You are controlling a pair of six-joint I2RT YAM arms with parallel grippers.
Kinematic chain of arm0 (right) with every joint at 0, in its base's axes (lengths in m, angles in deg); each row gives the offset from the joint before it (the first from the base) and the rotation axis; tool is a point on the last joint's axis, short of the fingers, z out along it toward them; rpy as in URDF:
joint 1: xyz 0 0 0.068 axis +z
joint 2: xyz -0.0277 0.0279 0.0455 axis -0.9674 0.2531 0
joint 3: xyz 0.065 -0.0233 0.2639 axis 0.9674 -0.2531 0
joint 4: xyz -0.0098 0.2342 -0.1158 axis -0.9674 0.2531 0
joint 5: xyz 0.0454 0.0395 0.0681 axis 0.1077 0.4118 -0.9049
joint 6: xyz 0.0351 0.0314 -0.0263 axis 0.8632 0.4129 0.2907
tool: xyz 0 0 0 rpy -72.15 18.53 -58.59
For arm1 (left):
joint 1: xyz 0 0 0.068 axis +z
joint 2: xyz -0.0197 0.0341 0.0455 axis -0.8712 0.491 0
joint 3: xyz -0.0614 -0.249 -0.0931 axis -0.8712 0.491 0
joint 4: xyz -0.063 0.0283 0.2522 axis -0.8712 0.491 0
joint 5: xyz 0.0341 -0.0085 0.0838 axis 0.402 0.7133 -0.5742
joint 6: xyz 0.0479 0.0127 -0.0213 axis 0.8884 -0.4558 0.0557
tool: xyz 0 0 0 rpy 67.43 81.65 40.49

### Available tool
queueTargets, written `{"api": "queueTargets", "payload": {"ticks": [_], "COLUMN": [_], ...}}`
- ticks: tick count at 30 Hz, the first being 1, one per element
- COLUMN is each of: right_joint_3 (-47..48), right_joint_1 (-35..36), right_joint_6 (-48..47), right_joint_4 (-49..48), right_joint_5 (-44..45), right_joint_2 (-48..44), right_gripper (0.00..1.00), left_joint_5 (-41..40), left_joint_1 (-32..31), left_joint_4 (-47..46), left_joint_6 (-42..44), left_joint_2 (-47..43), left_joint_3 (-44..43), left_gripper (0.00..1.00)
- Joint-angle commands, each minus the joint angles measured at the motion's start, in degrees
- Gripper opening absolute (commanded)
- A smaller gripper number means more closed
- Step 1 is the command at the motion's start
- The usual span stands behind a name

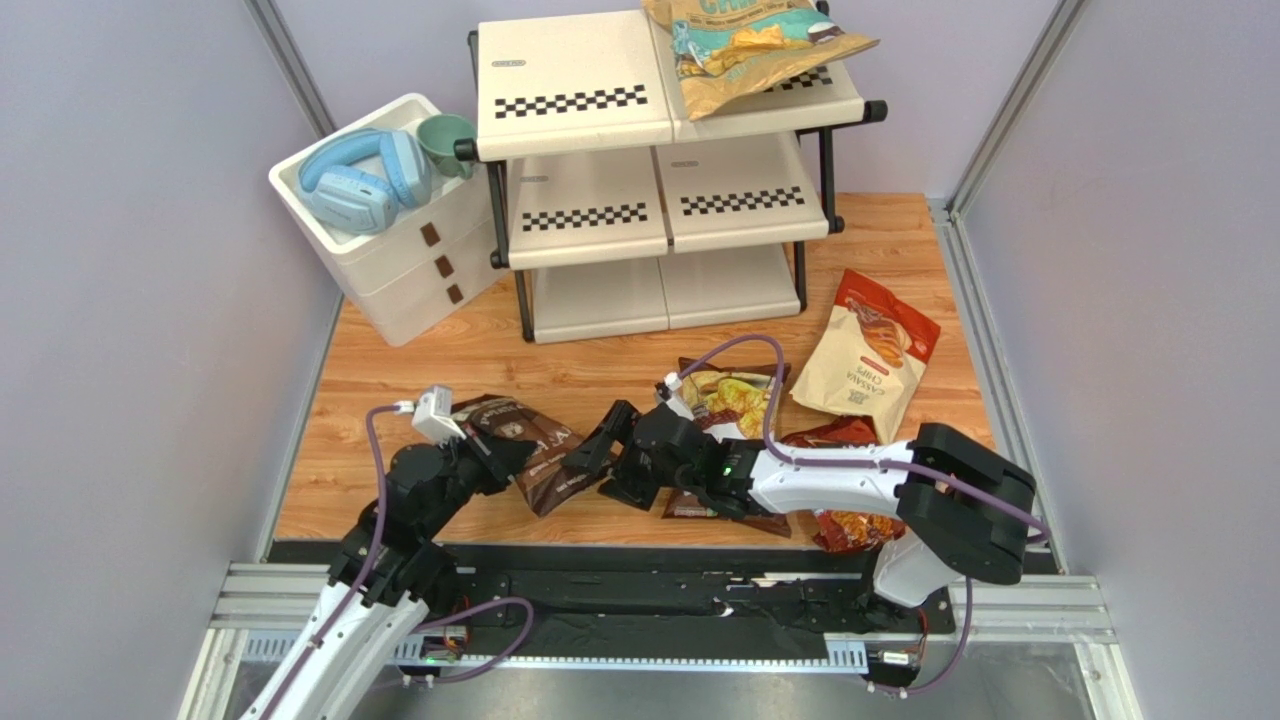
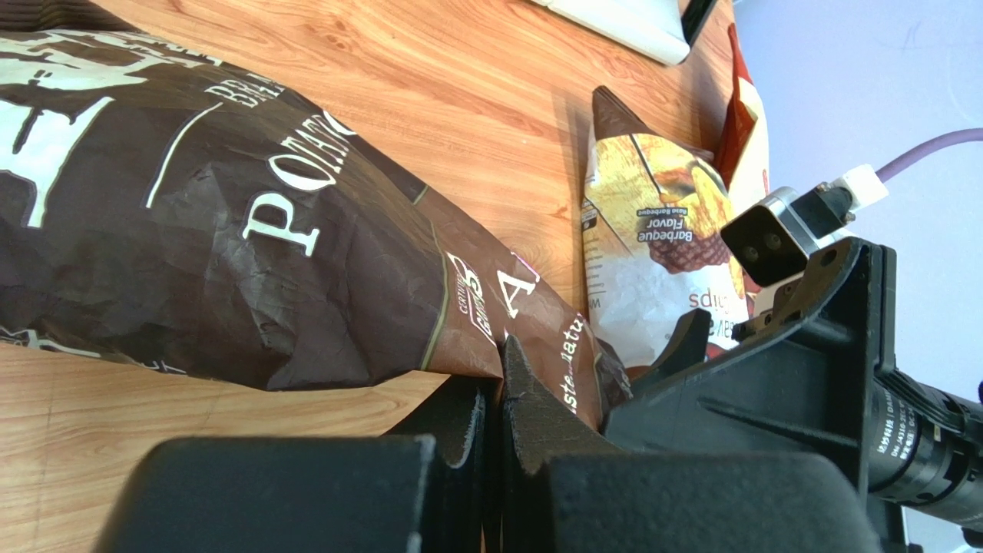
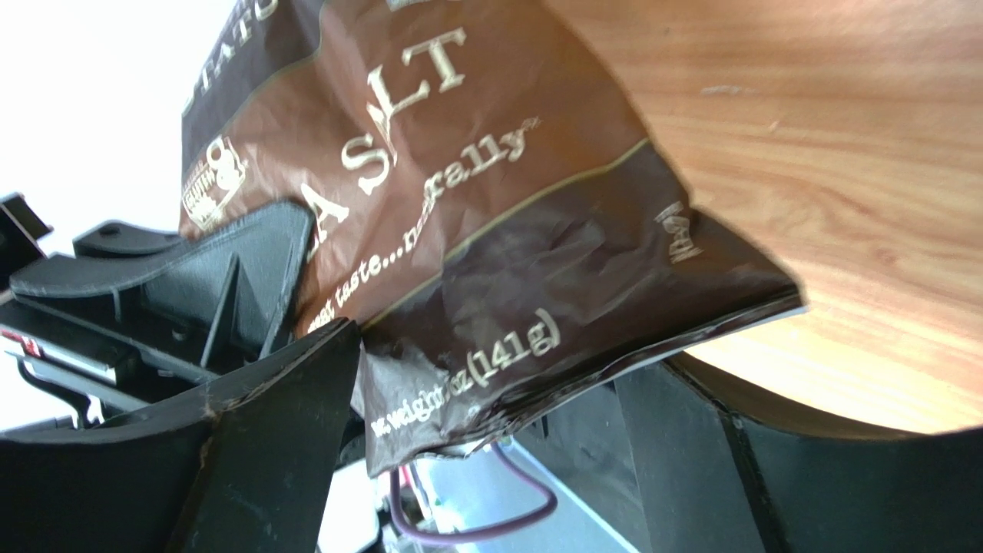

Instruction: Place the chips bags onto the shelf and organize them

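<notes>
The dark brown Sea Salt chips bag [image 1: 529, 450] is held up above the wooden table between both arms. My left gripper [image 1: 504, 462] is shut on that bag's edge [image 2: 462, 311], its fingertips [image 2: 525, 398] pinching the foil. My right gripper [image 1: 604, 450] is open, and the bag's bottom seam [image 3: 485, 369] hangs between its spread fingers [image 3: 265, 438]. A tan-and-teal bag [image 1: 744, 45] lies on the top tier of the shelf [image 1: 586, 210]. On the table are the white-red bag [image 1: 729, 398], the cream bag with a red-orange top [image 1: 867, 360], and the red Doritos bag [image 1: 857, 530], partly under the right arm.
A white three-drawer box [image 1: 394, 255] stands left of the shelf, with blue headphones [image 1: 361, 177] and a green cup [image 1: 446, 143] on top. Grey walls close in both sides. In the left wrist view the right gripper's body [image 2: 808, 357] sits close beside the brown bag.
</notes>
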Motion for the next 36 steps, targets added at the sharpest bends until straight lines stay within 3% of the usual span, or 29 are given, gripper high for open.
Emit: {"api": "queueTargets", "payload": {"ticks": [1, 12, 15, 21, 22, 24, 26, 28, 30, 31, 34, 36], "right_joint_3": [-1.2, 1.2, 2.8, 3.5, 4.2, 4.6, 4.9, 5.2, 5.4, 5.6, 6.7, 7.7], "right_joint_1": [0.1, 0.0, 0.1, 0.0, 0.1, -0.1, -0.1, 0.0, -0.1, -0.1, -0.7, -1.8], "right_joint_6": [2.5, 5.9, 5.0, 4.2, 4.0, 3.3, 2.8, 1.0, -1.2, -4.2, -9.3, -15.7], "right_joint_4": [-3.8, -10.4, -8.3, -6.7, -6.2, -4.9, -3.7, -2.5, -0.7, 0.3, 3.9, 5.5], "right_joint_5": [6.3, 5.1, 6.3, 10.5, 10.8, 10.9, 10.9, 10.4, 10.1, 9.9, 9.1, 7.3], "right_joint_2": [-0.6, 6.0, 5.6, 4.4, 4.6, 4.7, 4.6, 4.4, 3.6, 3.1, 1.1, -0.8], "right_gripper": [0.83, 0.65, 0.57, 0.51, 0.47, 0.22, 0.07, 0.01, 0.0, 0.0, 0.0, 0.0], "left_joint_5": [0.9, 3.8, 4.3, 5.1, 5.2, 5.3, 5.5, 5.4, 5.1, 4.5, 1.8, -0.9], "left_joint_1": [-0.1, -0.1, -0.1, -0.1, -0.1, -0.2, -0.1, -0.1, -0.1, -0.1, -0.1, -0.1], "left_joint_4": [-1.7, -2.4, -2.3, -1.9, -1.9, -1.5, -1.0, 0.2, 1.3, 2.9, 7.7, 9.9], "left_joint_6": [0.5, 2.0, 2.4, 2.6, 2.6, 3.0, 3.3, 3.7, 4.4, 4.4, 4.8, 5.0], "left_joint_2": [-1.0, -1.0, -1.3, -2.2, -2.3, -2.5, -2.6, -3.1, -3.5, -3.8, -4.4, -5.3], "left_joint_3": [-0.8, -1.2, -1.2, -1.4, -1.4, -1.6, -1.9, -2.4, -2.8, -3.5, -6.3, -7.8], "left_gripper": [0.0, 0.0, 0.0, 0.0, 0.0, 0.0, 0.0, 0.0, 0.01, 0.21, 0.54, 0.63]}}
